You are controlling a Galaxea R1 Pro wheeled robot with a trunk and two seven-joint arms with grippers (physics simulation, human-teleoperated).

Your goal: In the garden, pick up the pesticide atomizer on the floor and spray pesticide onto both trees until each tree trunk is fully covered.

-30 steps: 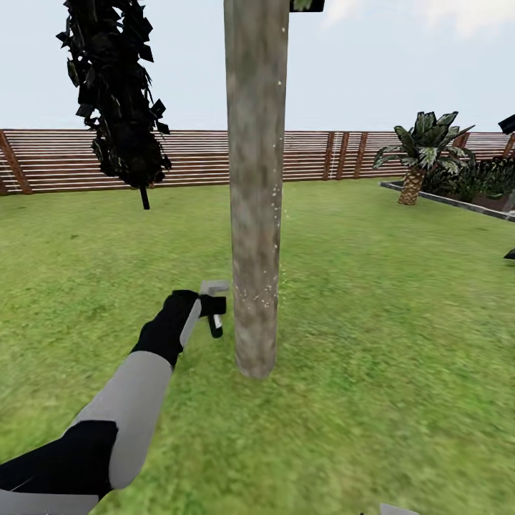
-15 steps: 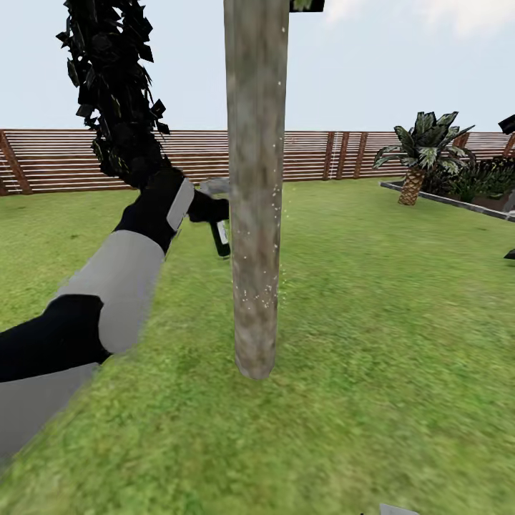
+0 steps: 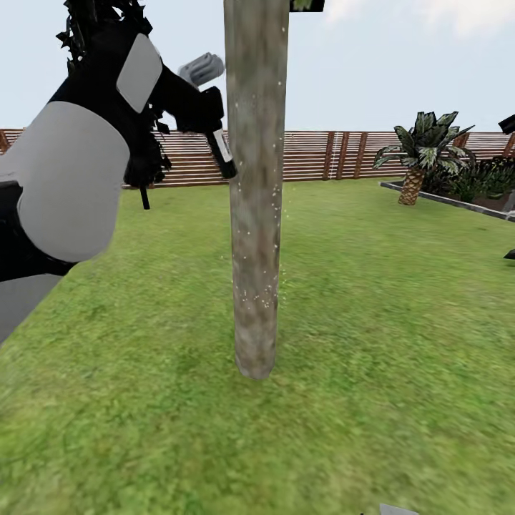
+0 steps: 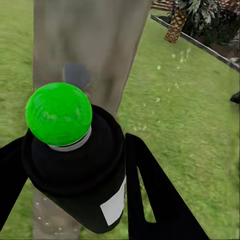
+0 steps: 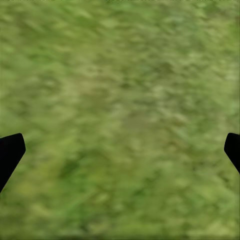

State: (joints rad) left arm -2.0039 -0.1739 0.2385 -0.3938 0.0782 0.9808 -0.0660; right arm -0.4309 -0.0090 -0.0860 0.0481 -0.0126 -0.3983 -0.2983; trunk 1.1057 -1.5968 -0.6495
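Left end effector (image 3: 204,114) clamped on one slim near-black pesticide atomizer (image 3: 220,149), raised just beside one thick grey-brown mottled tree trunk (image 3: 255,214).

Seen down the left wrist: black fingers (image 4: 155,195) either side of the bottle (image 4: 82,170), green cap toward the bark (image 4: 95,45). Right end effector (image 5: 120,150) spread wide above blurred grass, only two black fingertips (image 5: 9,152) cut off at the edges. Trunk top out of frame. Broad green lawn (image 3: 372,322), brown slatted wood fence (image 3: 315,154), one short scaly palm (image 3: 422,154).

Green lawn (image 3: 400,343), brown slatted fence (image 3: 315,154), small palm (image 3: 422,154), pale sky.
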